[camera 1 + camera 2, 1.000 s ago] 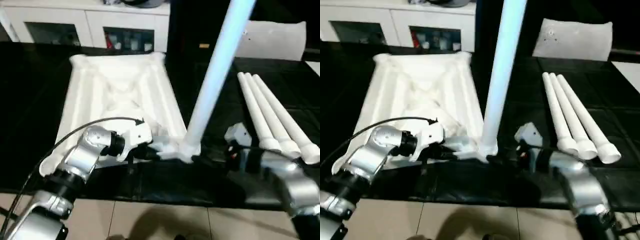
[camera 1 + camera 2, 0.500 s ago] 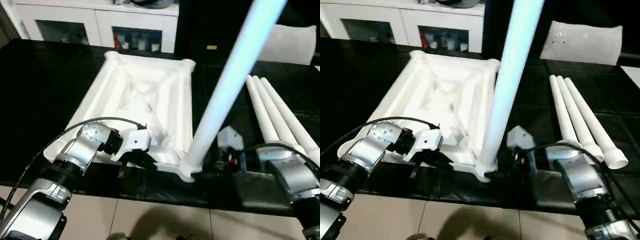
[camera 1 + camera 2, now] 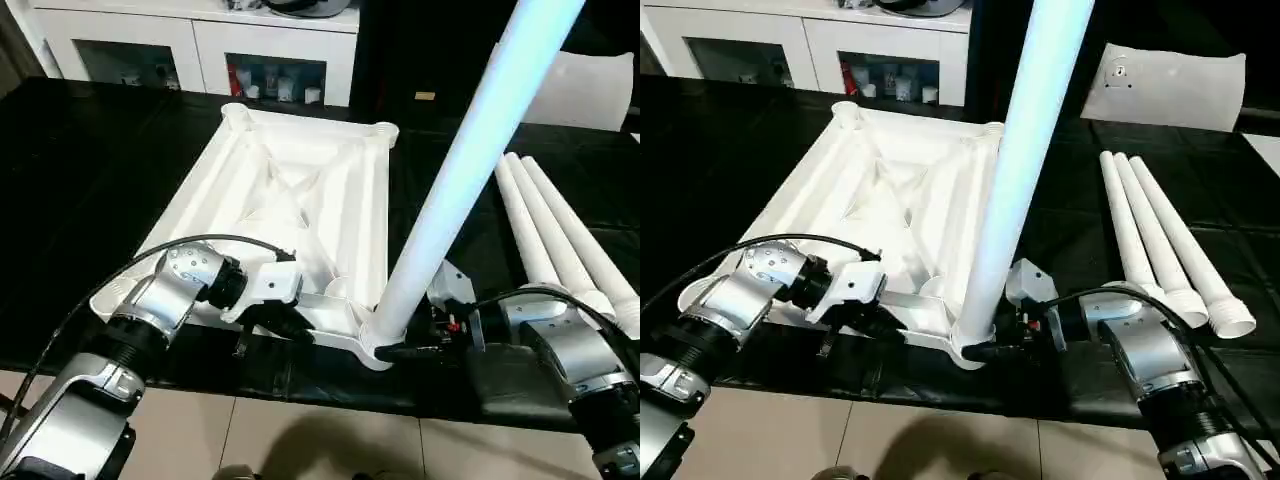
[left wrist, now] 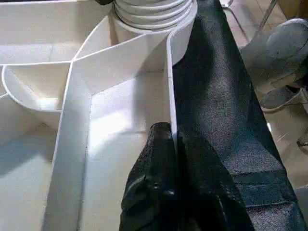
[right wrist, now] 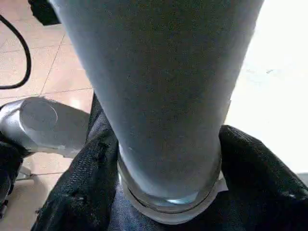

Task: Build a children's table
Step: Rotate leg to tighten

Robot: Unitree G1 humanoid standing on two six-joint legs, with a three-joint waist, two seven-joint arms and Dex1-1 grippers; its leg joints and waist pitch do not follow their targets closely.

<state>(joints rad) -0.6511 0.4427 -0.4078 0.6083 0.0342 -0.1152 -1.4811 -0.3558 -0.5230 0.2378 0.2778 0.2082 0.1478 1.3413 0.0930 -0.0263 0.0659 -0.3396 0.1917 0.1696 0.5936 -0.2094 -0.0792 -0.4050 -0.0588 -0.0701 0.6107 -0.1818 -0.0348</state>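
Upturned on the black table [image 3: 120, 150]: tabletop [image 3: 290, 210], ribbed underside showing, round corner sockets at the far corners and the near ones. In the near right socket [image 3: 372, 342]: 1 leg [image 3: 455, 190], standing up and leaning toward the upper right, ringed base seated in the cup. Other visible sockets empty. Just right of the tabletop, apart from it: 3 loose legs [image 3: 555, 235], lying side by side, touching each other. Beyond them, a white chair back. Along the back, white cabinets [image 3: 200, 45] with small items behind the glass doors.

Left gripper [image 4: 174, 144] pinched onto the tabletop's near rim: fingers [image 4: 156, 163] nearly together, 1 inside the thin white wall, 1 outside, close beside the occupied socket. Right gripper [image 5: 168, 159] set around the standing leg's base: black fingers [image 5: 79, 192] on either side of it, hugging the leg just above the socket, spread to about its width.
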